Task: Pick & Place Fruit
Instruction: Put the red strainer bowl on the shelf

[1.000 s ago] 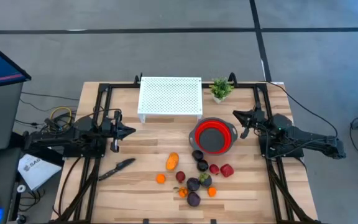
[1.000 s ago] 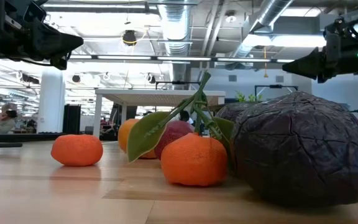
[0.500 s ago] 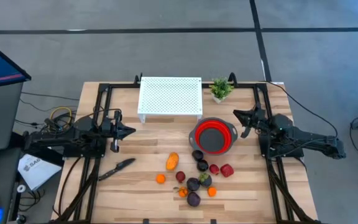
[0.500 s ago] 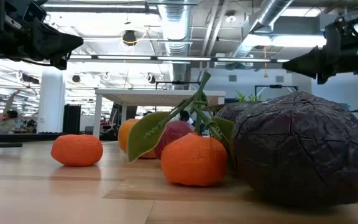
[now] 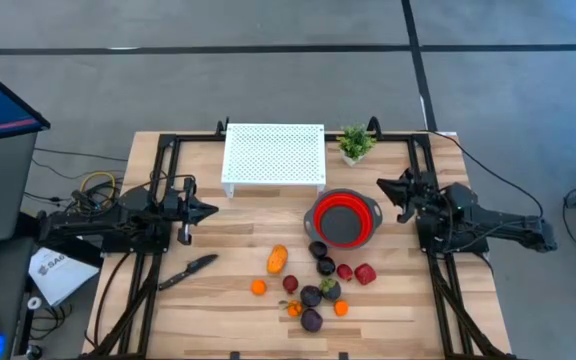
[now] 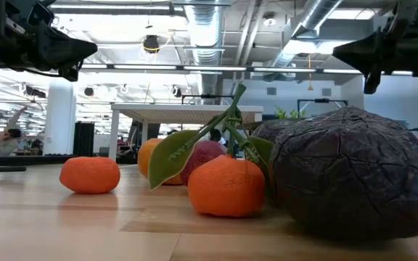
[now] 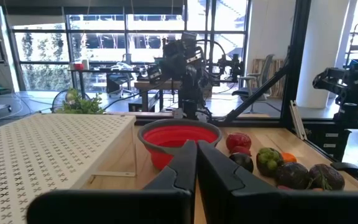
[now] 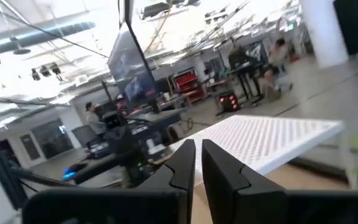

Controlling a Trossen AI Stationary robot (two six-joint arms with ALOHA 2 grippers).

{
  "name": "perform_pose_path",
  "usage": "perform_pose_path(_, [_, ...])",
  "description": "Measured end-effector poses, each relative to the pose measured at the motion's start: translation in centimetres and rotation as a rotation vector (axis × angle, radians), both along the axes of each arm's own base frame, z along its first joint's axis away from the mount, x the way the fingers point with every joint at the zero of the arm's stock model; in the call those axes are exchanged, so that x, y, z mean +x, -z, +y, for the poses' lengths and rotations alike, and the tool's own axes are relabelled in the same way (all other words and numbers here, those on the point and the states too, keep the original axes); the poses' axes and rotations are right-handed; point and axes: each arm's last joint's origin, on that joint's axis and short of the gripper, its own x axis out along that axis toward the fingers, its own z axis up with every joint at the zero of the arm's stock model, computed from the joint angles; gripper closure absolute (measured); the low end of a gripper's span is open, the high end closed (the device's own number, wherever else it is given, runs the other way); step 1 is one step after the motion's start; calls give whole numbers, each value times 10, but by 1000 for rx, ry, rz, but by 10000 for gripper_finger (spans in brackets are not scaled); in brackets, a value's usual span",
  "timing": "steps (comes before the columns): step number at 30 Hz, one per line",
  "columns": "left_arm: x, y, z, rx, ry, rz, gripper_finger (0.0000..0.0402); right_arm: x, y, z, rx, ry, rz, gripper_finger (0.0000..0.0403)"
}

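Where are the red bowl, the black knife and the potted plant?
Red bowl (image 5: 346, 221): high view, on its inner floor.
Black knife (image 5: 190, 270): high view, mid-length.
Potted plant (image 5: 356, 143): high view, on its leaves.

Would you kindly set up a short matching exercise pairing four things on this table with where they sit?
Things:
1. red bowl
2. black knife
3. potted plant
4. white perforated rack

Places:
A. far edge, beside the rack
B. just beyond the fruit cluster
C. far middle of the table
D. near the left arm, lying flat

Pairs: 1-B, 2-D, 3-A, 4-C
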Motion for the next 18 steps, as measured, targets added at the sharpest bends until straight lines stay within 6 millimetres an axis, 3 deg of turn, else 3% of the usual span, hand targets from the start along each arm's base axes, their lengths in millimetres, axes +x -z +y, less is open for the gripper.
perform_pose_path(5, [0, 0, 0, 0, 0, 0, 394, 9, 5, -1, 142, -12, 114, 364])
perform_pose_path(12, [0, 0, 0, 0, 0, 0, 394, 30, -16, -7, 226, 115, 534, 308])
perform_pose_path(18, [0, 0, 0, 0, 0, 0, 394, 65, -29, -22, 269, 183, 893, 257])
